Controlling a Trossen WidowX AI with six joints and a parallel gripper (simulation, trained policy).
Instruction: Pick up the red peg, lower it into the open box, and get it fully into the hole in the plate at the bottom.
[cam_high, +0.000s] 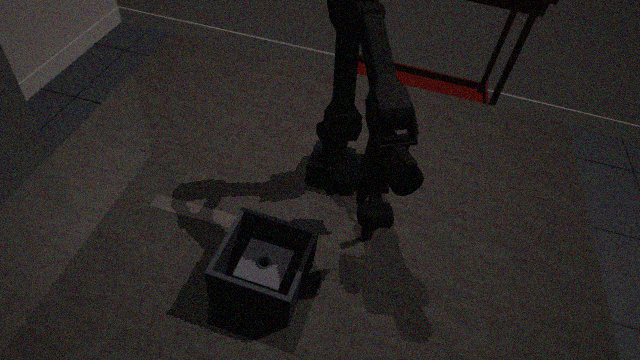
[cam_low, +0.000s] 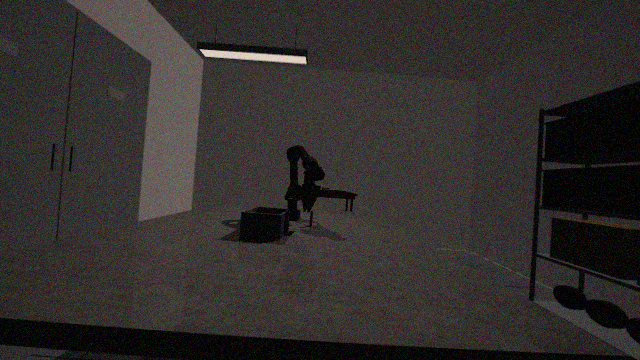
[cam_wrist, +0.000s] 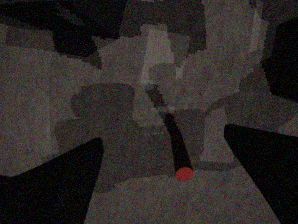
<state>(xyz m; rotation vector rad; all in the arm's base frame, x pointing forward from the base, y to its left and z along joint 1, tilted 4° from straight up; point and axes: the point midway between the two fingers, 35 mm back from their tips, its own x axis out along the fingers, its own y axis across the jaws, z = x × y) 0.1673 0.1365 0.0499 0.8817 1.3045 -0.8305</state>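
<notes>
The peg (cam_low: 311, 220) (cam_wrist: 184, 174) stands upright on the floor beside the box; its red top end shows in the wrist view, its side looks dark. In the top view only its dark lower end (cam_high: 367, 234) shows below the gripper. My gripper (cam_wrist: 165, 138) (cam_low: 309, 208) is open and points down just above the peg. In the wrist view the peg top lies between the two fingers, nearer the lower edge, touching neither. The open dark box (cam_high: 247, 288) (cam_low: 264, 227) stands apart from the gripper. The pale plate (cam_high: 251, 270) with an empty round hole lies at its bottom.
A red and dark table (cam_high: 440, 86) (cam_low: 340, 194) stands behind the arm. A shelf rack (cam_low: 537, 200) is at the right in the exterior view, and a tall cabinet (cam_low: 105, 130) at the left. Shadows of the arm fall across the floor around the box.
</notes>
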